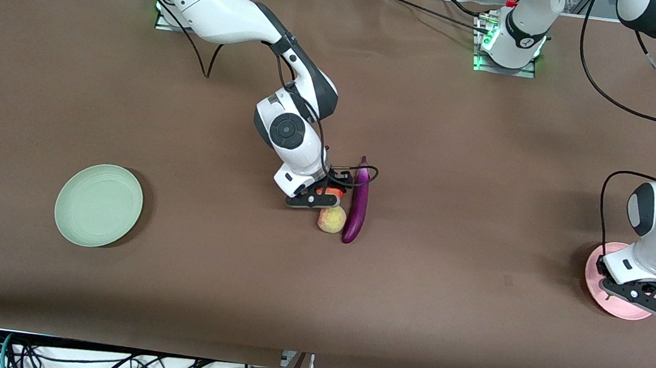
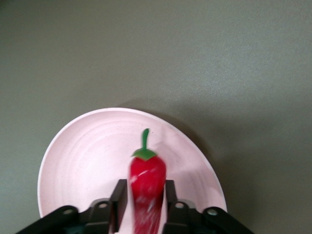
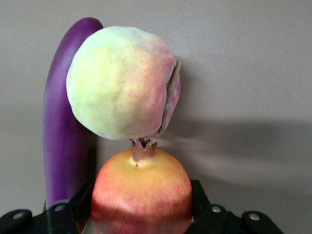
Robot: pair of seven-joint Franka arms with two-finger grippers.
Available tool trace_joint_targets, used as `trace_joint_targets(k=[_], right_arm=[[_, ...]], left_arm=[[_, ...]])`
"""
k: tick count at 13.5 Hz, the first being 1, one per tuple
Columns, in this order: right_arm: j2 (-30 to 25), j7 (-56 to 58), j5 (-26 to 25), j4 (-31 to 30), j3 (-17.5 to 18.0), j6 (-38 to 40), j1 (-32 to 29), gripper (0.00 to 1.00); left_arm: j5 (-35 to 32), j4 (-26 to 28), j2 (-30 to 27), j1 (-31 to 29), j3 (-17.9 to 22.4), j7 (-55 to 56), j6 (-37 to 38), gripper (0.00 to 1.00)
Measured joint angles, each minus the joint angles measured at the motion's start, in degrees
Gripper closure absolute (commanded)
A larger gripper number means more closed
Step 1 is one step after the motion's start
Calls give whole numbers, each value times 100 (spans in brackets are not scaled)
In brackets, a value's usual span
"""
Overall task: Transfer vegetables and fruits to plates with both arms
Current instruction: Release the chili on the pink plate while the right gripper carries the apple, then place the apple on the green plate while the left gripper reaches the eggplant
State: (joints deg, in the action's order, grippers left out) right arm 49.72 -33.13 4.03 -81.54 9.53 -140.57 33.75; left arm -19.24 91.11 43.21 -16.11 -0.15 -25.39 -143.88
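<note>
My right gripper (image 1: 323, 196) is low at the table's middle, its fingers pressed on both sides of the red-orange fruit (image 1: 333, 192), which shows at the bottom of the right wrist view (image 3: 141, 185). The pale peach-like fruit (image 1: 331, 219) lies against it, nearer the front camera, and the purple eggplant (image 1: 357, 205) lies beside both. My left gripper (image 1: 633, 295) hangs over the pink plate (image 1: 594, 276) at the left arm's end. In the left wrist view the red chili (image 2: 147, 173) is blurred between my parted fingers (image 2: 121, 195), over the plate (image 2: 83, 161). The mint green plate (image 1: 98, 204) lies bare at the right arm's end.
The brown table cover runs wide around both plates. Black cables trail from the arms and lie along the table's near edge.
</note>
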Motion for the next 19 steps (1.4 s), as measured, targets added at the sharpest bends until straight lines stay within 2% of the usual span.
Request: trace_joint_targets(k=[2,6,9,12,15,17,19], right_arm=[[-24,15,-76,52,-51,129,-16,88],[-630,723,-151,309,-118,1704,-492,88],[-1054,1711,-153,303,-146,2567,-1152,88],[-1123,3167,-222,296,-198,3126,-2122,87],[-1105,4740,-624,255,-265,3412,-3415,87],[-1051,5247,-803,216,-269,3400,-3966,87],[-928,5276,-959,194,-283,3245,-4098,87]], left_arm=[[61,-7,0,2,-4,0,0,0],[84,-77,-22,10,-96,2,92,0],[158,-201,-296,12,-442,90,915,0],[235,-222,-689,20,-1030,738,1956,0],[264,-218,-821,35,-2065,2000,2877,0],[264,-154,-818,138,-2753,2599,3040,0],[395,-77,-806,473,-3025,2964,3050,0]])
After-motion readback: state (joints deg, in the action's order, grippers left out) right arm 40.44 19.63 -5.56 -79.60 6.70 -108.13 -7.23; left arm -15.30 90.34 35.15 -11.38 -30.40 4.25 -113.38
